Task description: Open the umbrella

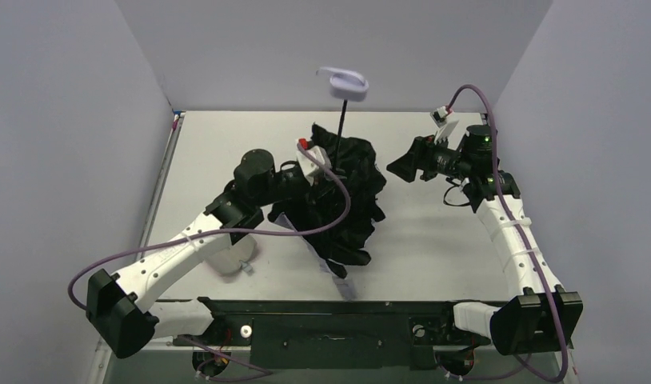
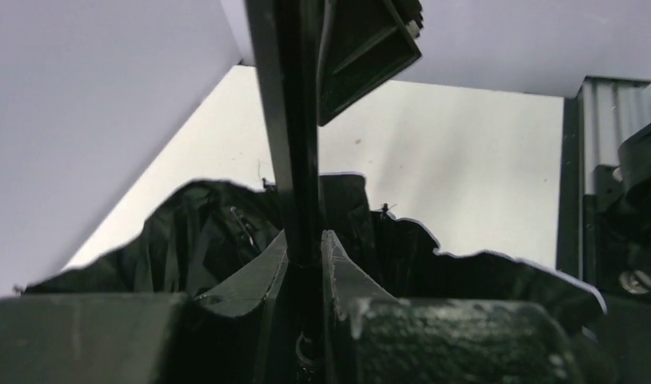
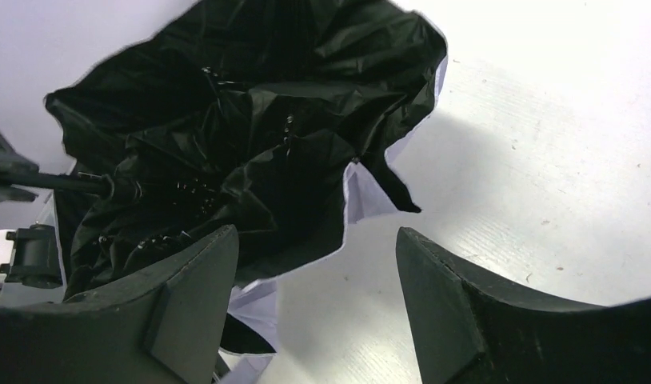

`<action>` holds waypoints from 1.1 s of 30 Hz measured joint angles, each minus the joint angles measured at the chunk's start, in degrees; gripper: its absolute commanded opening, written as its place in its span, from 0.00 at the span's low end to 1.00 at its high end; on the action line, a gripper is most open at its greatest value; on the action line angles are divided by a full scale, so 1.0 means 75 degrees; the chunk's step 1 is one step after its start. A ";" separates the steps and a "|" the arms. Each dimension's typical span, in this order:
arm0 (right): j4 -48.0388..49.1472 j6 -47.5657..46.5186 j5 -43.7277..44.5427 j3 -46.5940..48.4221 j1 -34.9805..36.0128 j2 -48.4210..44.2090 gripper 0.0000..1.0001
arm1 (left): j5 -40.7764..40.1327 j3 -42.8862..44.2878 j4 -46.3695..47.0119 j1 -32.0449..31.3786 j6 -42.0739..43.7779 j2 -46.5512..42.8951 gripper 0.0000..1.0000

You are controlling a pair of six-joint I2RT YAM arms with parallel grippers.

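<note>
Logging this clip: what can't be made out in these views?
- Left wrist: the umbrella handle, cut off by the top edge above the left tool.
- Top view: the pale pouch, partly under the left arm.
- Right wrist: rib joints, buried in black folds.

Lab cell: blank white walls [image 1: 330, 40], white table [image 1: 218, 144]
</note>
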 measured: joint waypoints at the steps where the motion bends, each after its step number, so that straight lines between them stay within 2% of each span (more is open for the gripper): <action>1: -0.0032 -0.0052 0.0015 0.0000 -0.0009 -0.0017 0.67 | -0.0204 -0.0294 0.0221 -0.0134 0.0315 -0.0233 0.00; 5: -0.0216 -0.0172 0.0020 0.0000 -0.0009 -0.0038 0.67 | -0.0641 -0.1195 0.0866 -0.0332 0.0638 -0.0679 0.00; 13: -0.0358 -0.0393 0.0079 0.0000 0.0277 -0.0216 0.67 | -0.0866 -0.2133 0.1658 -0.0038 -0.0172 -0.0606 0.00; 18: -0.0385 -0.0670 0.0198 0.0000 0.0831 -0.0472 0.65 | -0.0863 -0.2165 0.2259 0.0087 -0.0705 -0.0353 0.00; 27: -0.0449 -0.1268 0.0425 -0.0017 0.1751 -0.0525 0.54 | -0.0831 -0.2031 0.3075 0.0233 -0.1204 0.0428 0.00; 30: -0.0230 -0.1341 0.0396 -0.0131 0.2057 -0.0309 0.52 | -0.0828 -0.1830 0.3171 0.0245 -0.1262 0.0731 0.00; 33: -0.0067 -0.1547 0.0300 -0.0274 0.2183 0.0271 0.44 | -0.0813 -0.1431 0.3264 0.0286 -0.1309 0.1119 0.00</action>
